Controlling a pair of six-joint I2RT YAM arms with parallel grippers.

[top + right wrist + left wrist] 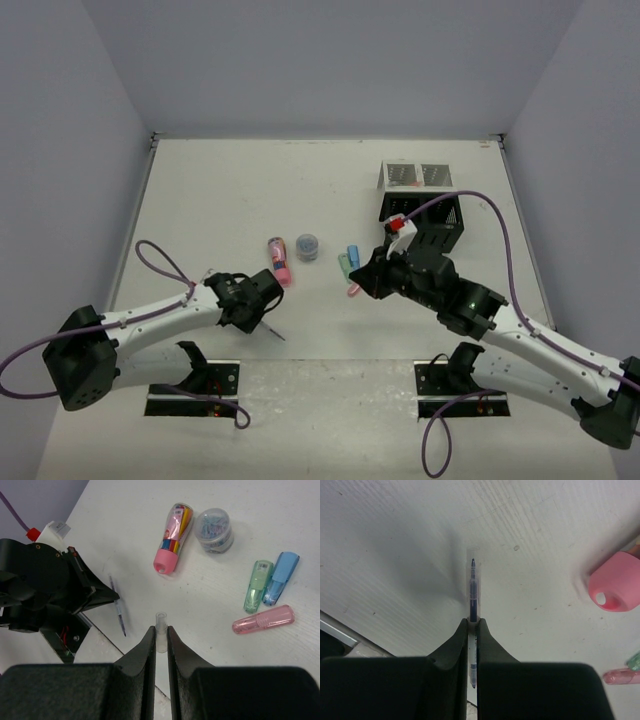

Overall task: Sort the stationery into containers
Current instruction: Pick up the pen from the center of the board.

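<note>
My left gripper (266,300) (474,625) is shut on a thin blue pen (473,587) (272,330), whose bare tip points away over the table. My right gripper (366,278) (161,630) is shut on a small clear pen cap (161,622), held above the table. A pink-capped tube (279,260) (172,537) of coloured items and a round grey-blue pot (308,245) (214,524) lie mid-table. Green (256,585), blue (280,577) and pink (263,619) markers lie together. The white mesh container (412,177) and the black one (430,225) stand back right.
The left arm's black wrist (50,590) and its pen (118,611) show at the left of the right wrist view. The table's raised near strip (330,385) carries both arm bases. Grey walls close in the table on three sides.
</note>
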